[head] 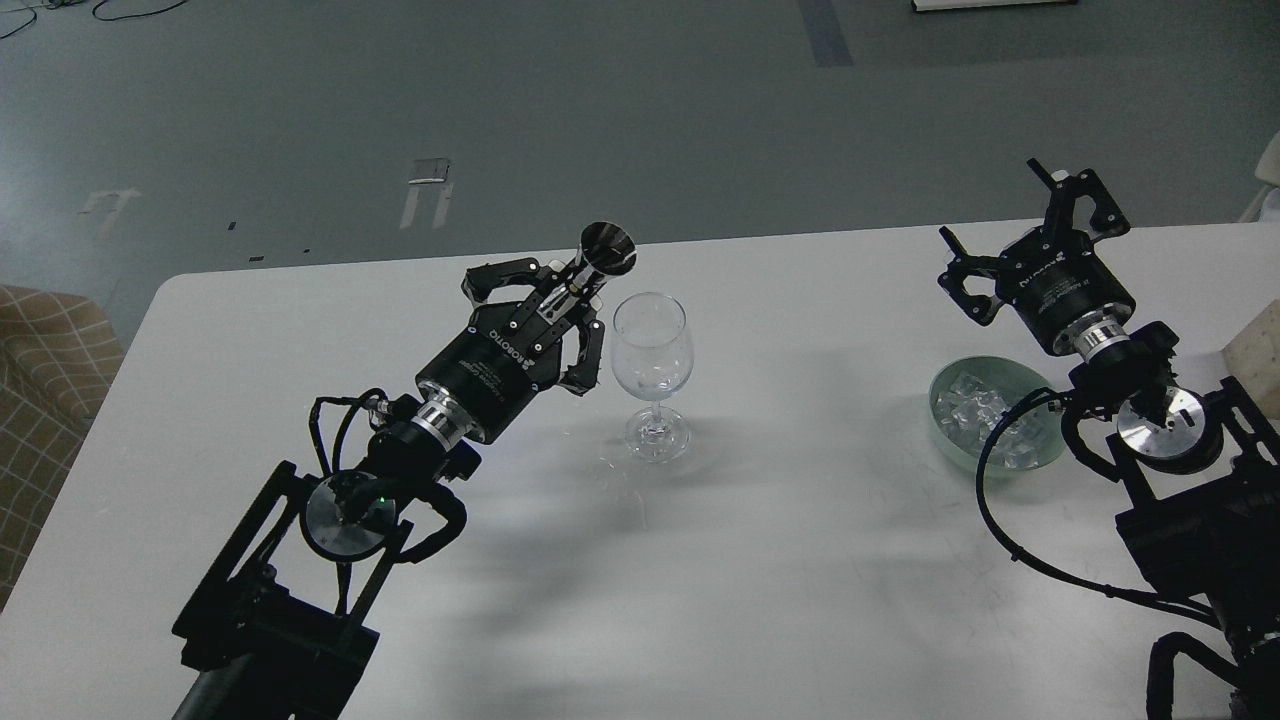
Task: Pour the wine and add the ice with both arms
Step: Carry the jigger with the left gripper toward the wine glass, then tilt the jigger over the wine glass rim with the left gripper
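My left gripper [568,300] is shut on the narrow waist of a small steel jigger [606,249], held tilted just left of and slightly above the rim of a clear stemmed wine glass [652,345]. The glass stands upright on the white table [800,560]. I cannot make out the wine in either the jigger or the glass. At the right, a pale green bowl [947,440] holds the ice [972,410], a heap of clear cubes. My right gripper [1015,235] hangs open behind and above the bowl, with nothing between its fingers.
A tan checked seat [40,370] stands beyond the table's left edge. A beige block [1262,350] sits at the far right edge. My right arm's cable [1000,520] loops over the table in front of the bowl.
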Motion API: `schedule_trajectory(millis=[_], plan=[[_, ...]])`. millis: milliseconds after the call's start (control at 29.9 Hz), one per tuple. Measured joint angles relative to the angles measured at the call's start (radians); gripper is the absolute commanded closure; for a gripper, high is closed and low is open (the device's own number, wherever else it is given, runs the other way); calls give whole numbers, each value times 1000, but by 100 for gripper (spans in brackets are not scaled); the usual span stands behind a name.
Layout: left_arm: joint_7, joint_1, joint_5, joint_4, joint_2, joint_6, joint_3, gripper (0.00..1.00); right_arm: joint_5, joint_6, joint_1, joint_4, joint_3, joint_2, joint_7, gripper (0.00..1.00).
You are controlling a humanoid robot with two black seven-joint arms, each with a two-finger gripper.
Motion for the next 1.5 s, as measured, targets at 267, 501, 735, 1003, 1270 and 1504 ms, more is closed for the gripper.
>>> schedule_trajectory(millis=[267, 501, 735, 1003, 1270, 1504], plan=[[29, -24, 14, 0, 59, -4, 7, 77, 4, 0, -1, 0, 0, 0, 1, 0], [54, -41, 74, -7, 51, -4, 15, 77, 5, 6, -1, 0, 0, 1, 2, 0], [57, -63, 92, -7, 61, -1, 36, 77, 7, 11, -2, -3, 1, 0, 1, 0], [70, -92, 114, 22, 91, -10, 38, 77, 8, 27, -2, -16, 4, -1, 1, 0], [95, -112, 134, 23, 116, -11, 38, 77, 8, 28, -2, -17, 6, -1, 1, 0], [131, -126, 195, 15, 118, -26, 38, 78, 8, 28, -1, -14, 9, 0, 1, 0]])
